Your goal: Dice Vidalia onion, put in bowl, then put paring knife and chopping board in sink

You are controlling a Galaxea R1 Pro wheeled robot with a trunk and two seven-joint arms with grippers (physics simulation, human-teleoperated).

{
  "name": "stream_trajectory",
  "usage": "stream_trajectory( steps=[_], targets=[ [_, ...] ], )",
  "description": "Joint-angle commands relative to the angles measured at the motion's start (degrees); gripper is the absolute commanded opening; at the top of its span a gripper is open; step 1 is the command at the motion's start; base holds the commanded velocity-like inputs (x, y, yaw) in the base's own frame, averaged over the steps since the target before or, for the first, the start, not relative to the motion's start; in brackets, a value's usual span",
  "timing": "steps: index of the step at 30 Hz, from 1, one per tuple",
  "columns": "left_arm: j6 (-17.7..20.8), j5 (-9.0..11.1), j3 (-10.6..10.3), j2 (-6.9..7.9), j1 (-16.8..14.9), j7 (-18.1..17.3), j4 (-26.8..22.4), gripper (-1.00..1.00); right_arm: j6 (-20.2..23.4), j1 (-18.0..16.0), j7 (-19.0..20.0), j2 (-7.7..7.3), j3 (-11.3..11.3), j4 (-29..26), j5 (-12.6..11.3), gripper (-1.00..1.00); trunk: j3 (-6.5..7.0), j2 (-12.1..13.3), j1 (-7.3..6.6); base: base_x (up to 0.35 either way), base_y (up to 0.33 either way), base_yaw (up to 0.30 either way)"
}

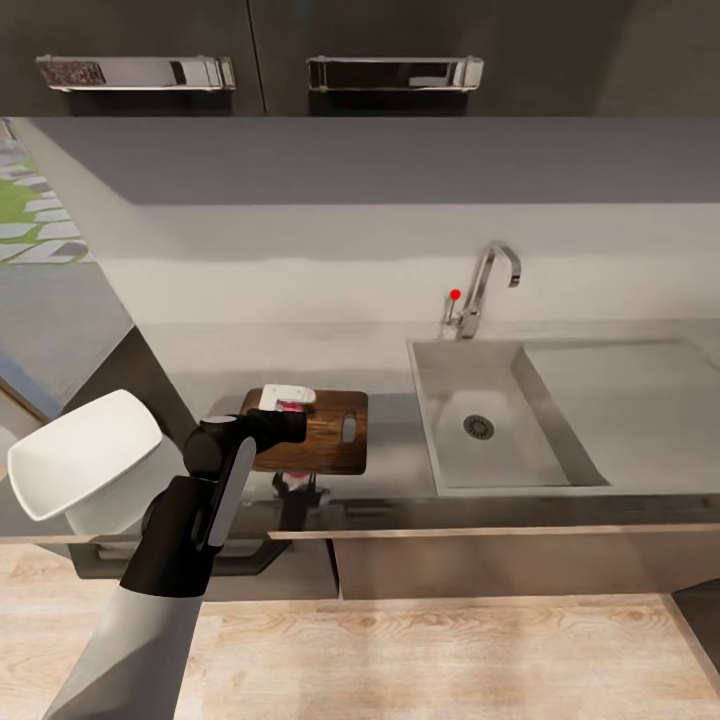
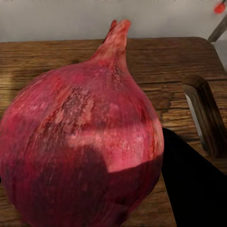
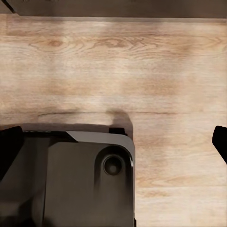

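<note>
My left gripper (image 1: 289,400) is over the left end of the dark wooden chopping board (image 1: 330,440), shut on the pinkish-red Vidalia onion (image 1: 292,407). In the left wrist view the onion (image 2: 80,142) looms very close, pointed tip away from the camera, above the board (image 2: 42,56), with one black finger (image 2: 194,184) against its side. The grey sink (image 1: 455,440) lies right of the board. The white square bowl (image 1: 85,465) is at the countertop's left end. My right gripper (image 3: 115,142) hangs open above the floor. The paring knife and diced onion are out of view.
The chrome tap (image 1: 485,285) with its red dot (image 1: 455,295) stands behind the sink, and the drainboard (image 1: 630,400) runs to the right. Dark upper cabinets with chrome handles (image 1: 395,73) hang above. Wooden floor (image 3: 142,61) and my base (image 3: 80,184) lie below.
</note>
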Motion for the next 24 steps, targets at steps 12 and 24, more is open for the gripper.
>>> stream_trajectory(
  steps=[12,24],
  targets=[
    [0.24,0.32,0.03,-0.02,-0.05,0.00,-0.05,-1.00,-0.08,0.02,-0.21,0.00,0.06,-0.05,0.10,1.00,-0.63,-0.07,0.03,0.013,0.000,0.000],
    [0.26,0.32,0.03,-0.02,-0.03,0.00,-0.04,-1.00,-0.08,0.02,-0.21,0.00,0.06,-0.05,0.10,1.00,-0.65,-0.07,0.03,0.009,0.000,0.000]
  ],
)
